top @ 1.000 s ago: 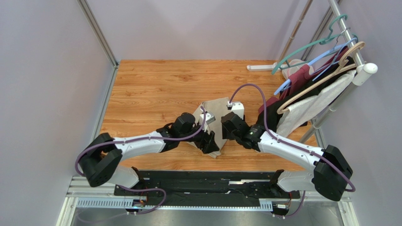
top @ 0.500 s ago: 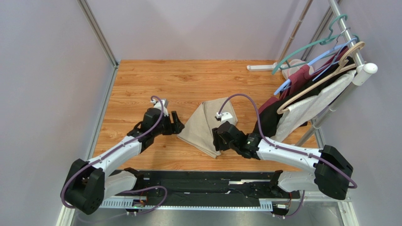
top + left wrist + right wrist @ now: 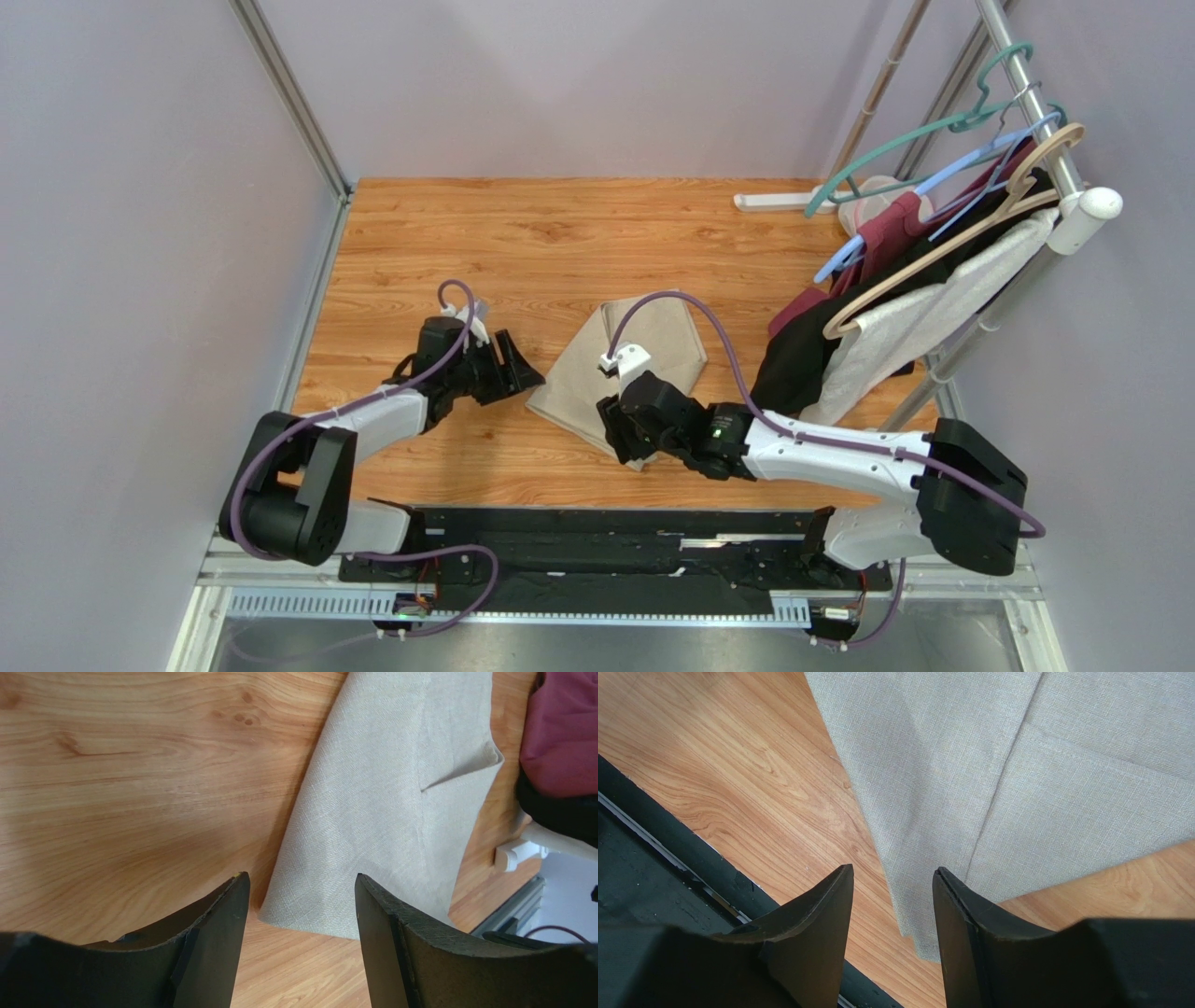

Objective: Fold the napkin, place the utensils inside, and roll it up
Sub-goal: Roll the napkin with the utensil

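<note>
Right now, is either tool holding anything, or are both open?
Left tool: open, holding nothing, beside the napkin.
Right tool: open, holding nothing, above the napkin's near edge.

Napkin (image 3: 578, 381) near corner under R arm (image 3: 828, 451); edges cropped in both wrist cams.

A robot lab cell: wood-grain table (image 3: 561, 238) boxed by plain grey walls (image 3: 140, 210) and aluminium framing (image 3: 292, 91).

I see the plain beige napkin (image 3: 582, 378) at centre frame on my orange-brown wood-grain table (image 3: 561, 238); maroon garment (image 3: 895, 231) and white garment (image 3: 912, 329) upper right.
</note>
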{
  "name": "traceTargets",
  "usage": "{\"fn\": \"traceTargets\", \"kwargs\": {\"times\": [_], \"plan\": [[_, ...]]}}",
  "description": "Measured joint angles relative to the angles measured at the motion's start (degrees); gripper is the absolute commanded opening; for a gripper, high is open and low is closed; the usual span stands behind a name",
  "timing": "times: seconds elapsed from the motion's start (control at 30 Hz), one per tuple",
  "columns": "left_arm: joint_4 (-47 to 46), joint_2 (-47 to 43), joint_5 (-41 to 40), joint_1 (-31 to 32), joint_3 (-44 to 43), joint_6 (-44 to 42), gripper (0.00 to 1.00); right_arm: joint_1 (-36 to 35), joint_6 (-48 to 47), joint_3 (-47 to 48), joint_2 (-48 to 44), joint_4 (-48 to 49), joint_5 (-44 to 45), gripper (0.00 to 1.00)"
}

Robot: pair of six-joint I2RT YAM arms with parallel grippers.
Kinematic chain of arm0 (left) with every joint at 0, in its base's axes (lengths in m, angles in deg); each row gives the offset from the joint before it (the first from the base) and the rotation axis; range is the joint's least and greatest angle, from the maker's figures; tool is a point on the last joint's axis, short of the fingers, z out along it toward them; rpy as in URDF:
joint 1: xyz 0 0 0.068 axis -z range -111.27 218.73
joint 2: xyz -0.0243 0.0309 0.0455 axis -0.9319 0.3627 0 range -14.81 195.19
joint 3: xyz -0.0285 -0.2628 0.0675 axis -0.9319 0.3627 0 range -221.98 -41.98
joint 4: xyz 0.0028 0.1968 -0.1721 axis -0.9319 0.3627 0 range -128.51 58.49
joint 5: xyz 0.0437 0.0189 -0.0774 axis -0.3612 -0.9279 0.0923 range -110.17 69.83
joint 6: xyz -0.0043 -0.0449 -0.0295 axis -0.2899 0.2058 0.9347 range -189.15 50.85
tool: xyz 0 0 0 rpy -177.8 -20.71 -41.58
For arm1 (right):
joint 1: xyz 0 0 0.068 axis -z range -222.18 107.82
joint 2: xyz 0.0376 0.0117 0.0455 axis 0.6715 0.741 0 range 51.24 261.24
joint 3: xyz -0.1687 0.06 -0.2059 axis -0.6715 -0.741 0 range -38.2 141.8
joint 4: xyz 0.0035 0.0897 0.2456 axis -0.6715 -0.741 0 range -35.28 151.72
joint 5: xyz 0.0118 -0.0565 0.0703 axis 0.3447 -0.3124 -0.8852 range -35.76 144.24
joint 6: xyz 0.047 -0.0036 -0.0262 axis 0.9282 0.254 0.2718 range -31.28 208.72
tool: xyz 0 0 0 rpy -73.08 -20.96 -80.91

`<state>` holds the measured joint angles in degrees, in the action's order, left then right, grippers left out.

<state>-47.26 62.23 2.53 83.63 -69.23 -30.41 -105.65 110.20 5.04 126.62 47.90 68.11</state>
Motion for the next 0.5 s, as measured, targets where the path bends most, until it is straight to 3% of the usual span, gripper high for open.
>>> {"fn": "traceTargets", "kwargs": {"times": [0.5], "plan": [[2.14,3.52,2.34,-0.04,-0.17,-2.19,0.48,-0.13,-3.56,2.71,4.35,1.31,-0.02,0.49]]}}
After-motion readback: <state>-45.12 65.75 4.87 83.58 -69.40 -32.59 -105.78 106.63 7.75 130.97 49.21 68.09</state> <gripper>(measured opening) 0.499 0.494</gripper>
